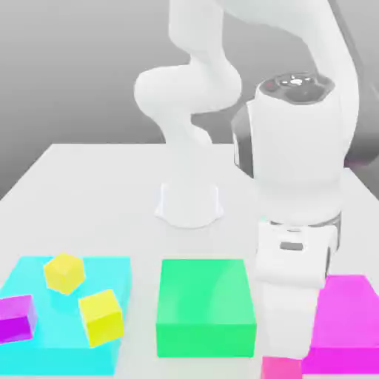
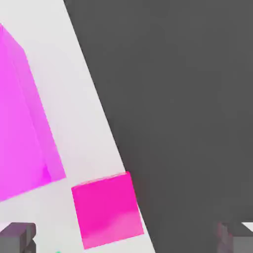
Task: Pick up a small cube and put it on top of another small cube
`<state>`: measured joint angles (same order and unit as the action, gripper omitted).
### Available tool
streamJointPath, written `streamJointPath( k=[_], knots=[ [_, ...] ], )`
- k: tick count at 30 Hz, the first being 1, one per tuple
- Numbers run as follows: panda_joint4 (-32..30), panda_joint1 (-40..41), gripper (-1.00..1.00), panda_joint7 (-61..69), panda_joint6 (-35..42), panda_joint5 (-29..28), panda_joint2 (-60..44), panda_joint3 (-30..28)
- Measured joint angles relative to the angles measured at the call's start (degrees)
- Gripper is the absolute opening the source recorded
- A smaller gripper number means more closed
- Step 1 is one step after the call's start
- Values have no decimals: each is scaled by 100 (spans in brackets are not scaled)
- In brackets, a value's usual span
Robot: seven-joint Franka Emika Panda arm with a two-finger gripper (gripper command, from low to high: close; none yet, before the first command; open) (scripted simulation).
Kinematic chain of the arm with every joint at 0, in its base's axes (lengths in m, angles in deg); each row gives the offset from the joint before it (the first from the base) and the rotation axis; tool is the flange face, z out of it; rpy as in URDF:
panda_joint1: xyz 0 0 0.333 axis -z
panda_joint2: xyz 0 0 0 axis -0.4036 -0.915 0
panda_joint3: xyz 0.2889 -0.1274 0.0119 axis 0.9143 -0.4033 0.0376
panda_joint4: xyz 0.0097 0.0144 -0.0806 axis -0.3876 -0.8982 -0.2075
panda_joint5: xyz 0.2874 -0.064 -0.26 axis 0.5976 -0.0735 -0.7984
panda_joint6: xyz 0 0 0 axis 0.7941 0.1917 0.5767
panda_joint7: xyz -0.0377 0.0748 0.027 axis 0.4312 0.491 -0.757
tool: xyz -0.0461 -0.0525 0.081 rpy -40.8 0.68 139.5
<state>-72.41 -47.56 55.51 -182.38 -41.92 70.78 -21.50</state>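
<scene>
Counted on the white desk (image 1: 89, 178): two yellow cubes, one purple cube (image 1: 16, 318), one small hot-pink cube (image 1: 281, 367), and three large flat blocks — cyan (image 1: 41, 348), green (image 1: 206, 305) and magenta (image 1: 348, 314). One white arm (image 1: 296, 155) stands over them.

Both yellow cubes sit on the cyan block: one (image 1: 64, 272) toward its back, tilted on a corner, the other (image 1: 101, 316) nearer its front. The purple cube rests at the cyan block's edge on the exterior view's left, cut off by the frame.

The small hot-pink cube lies on the desk just beside the magenta block, close to the desk's edge. In the exterior view only its top strip shows at the frame's bottom, directly under the arm's hand. In the hand view the cube (image 2: 107, 210) is whole, with dark floor beyond the desk's rim beside it, and the magenta block (image 2: 22, 133) runs out of frame.

The pincer (image 2: 126, 237) hangs above the cube with its fingers spread wide and nothing between them — only the two grey fingertips (image 2: 17, 237) show, at opposite corners. In the exterior view the hand's body hides them, along with part of the magenta block.

Every block is flat-faced, matte and single-coloured; the arm's shells are smooth and rounded.
</scene>
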Motion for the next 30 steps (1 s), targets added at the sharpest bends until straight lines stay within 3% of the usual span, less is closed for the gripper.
streamJointPath(
  k=[3,6,7,13,18,30],
  knots=[
    [30,-50,0,249,-280,-311,-488,12],
    [149,49,0,405,-763,-205,-1120,154],
    [176,82,-100,433,-871,-173,-1259,195],
    [190,98,-100,449,-909,-155,-1328,214],
    [24,-20,-100,310,-271,-392,-518,4],
    [-223,1800,-100,2279,843,-649,838,-1463]
  ],
)
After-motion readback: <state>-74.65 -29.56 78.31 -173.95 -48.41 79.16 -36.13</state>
